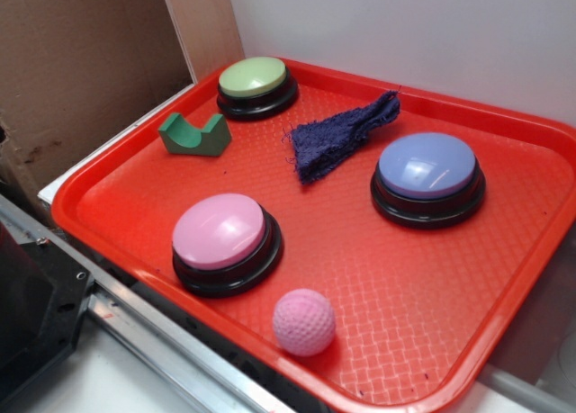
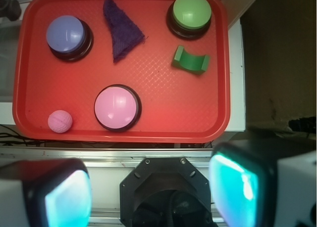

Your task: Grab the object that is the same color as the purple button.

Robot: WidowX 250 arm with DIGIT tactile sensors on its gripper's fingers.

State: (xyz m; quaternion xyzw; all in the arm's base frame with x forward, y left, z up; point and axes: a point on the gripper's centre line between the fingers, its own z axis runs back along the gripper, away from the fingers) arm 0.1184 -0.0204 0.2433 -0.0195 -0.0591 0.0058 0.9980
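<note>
Dark purple-navy terry, a small crumpled scrap of cloth with frayed edges (image 2: 121,28), is what I'm after, since it matches the large round push button with the lavender-blue glossy dome on a black base (image 2: 68,35). It lies flat on the textured red plastic tray (image 2: 163,108), between that purple button and the green-domed button (image 2: 191,13), apart from both, in the far half of the tray as my wrist view shows it. The green notched block (image 2: 190,59), the pink-domed button (image 2: 117,108) and the pink dimpled golf ball (image 2: 60,121) sit well clear of it. My end effector (image 2: 151,187) hangs high above the near edge of the tray, its two pads spread wide with nothing between them. I judge the scrap to be light, soft and limp: it should bunch rather than slide, and there's no fragility to worry about. I'd take it at the wide, thicker end, where the pile stands proud in the exterior view, pressing down to the tray floor so the pads gather fabric instead of skimming loose threads at the narrow tip.
</note>
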